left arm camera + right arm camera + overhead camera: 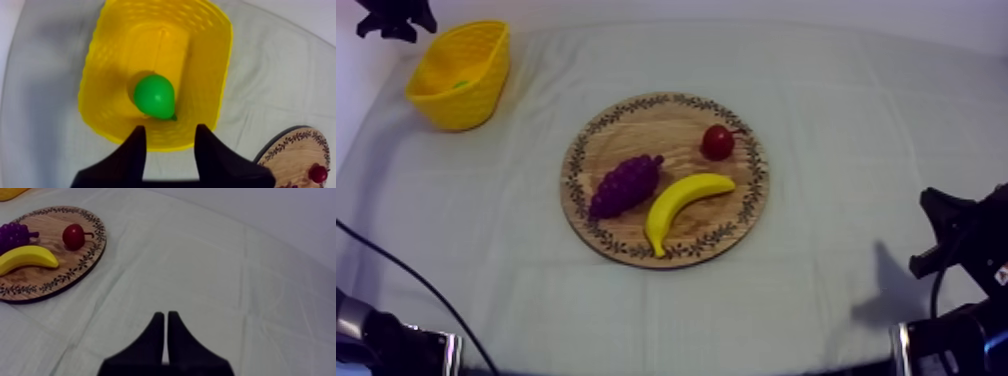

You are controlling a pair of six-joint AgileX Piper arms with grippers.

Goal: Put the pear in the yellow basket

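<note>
The green pear lies on the floor of the yellow basket, which stands at the far left corner of the cloth-covered table. Above it hangs the left gripper, its two black fingers spread wide apart and holding nothing, their tips over one rim of the basket. In the middle of the table, well apart from the basket, the round wooden board carries a bunch of grapes at its left. A banana lies just beside them toward the near edge, and a small red fruit sits at the far right. The right gripper hangs well above the table's near right, fingers pressed together in a narrow wedge, gripping nothing.
</note>
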